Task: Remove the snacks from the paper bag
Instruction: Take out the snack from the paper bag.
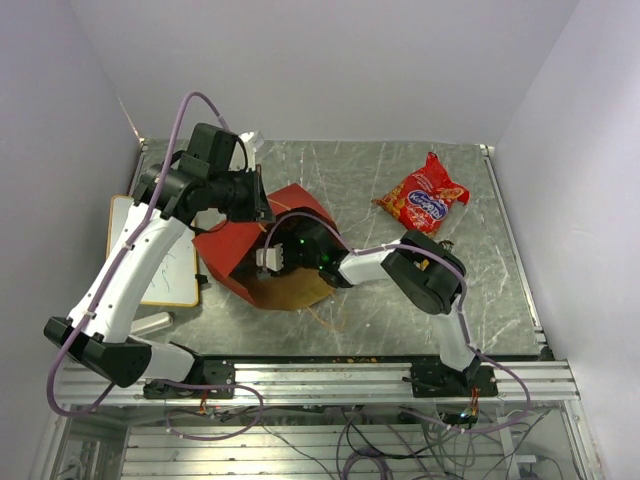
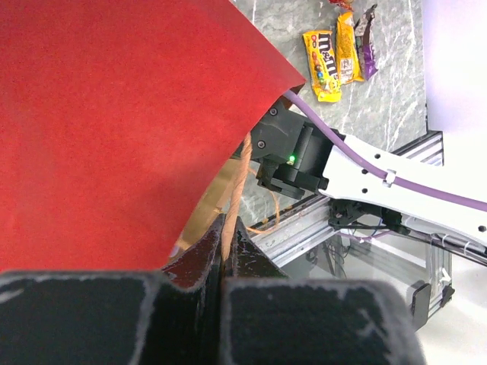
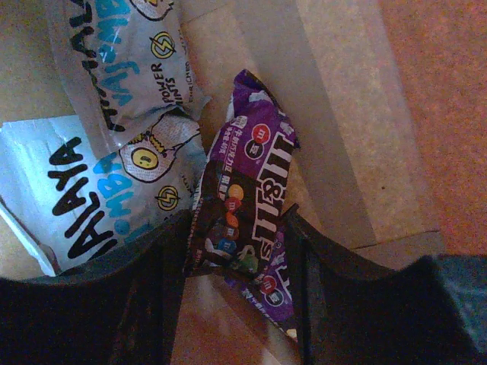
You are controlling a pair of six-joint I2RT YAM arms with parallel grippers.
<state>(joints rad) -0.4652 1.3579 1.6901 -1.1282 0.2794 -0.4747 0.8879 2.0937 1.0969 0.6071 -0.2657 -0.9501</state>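
Snacks inside the bag (image 1: pixel 232 252) sit right at the right jaws. A purple packet (image 3: pixel 243 220) lies between them with a finger against each long edge, and I judge it merely straddled, not yet gripped. Just beside it lie two light-blue packets (image 3: pixel 99 205), overlapping on the brown paper of the bag's inside. The left jaws are closed on the bag's twisted handle (image 2: pixel 242 179), with the red wall rising just past them, so the mouth is held toward the right arm (image 1: pixel 372 262), which reaches in through it. From above, the bag lies tipped on the counter (image 1: pixel 400 310) between the two arms, and the left arm (image 1: pixel 140 260) bends over its far side. Farther out on the counter, well apart from the bag, lie a yellow packet (image 2: pixel 321 65), an orange packet (image 2: pixel 346 46) and a thin purple wrapper (image 2: pixel 367 49), close together, and beyond them the red chip bag (image 1: pixel 422 197). The step in hand looks like the pull-out of the purple packet. The next move calls for shutting the right jaws and drawing the right arm back along the line of the mouth without snagging the rim or the handle, with the left hold kept firm. The packet then goes down near the others, and the light-blue packets come after.
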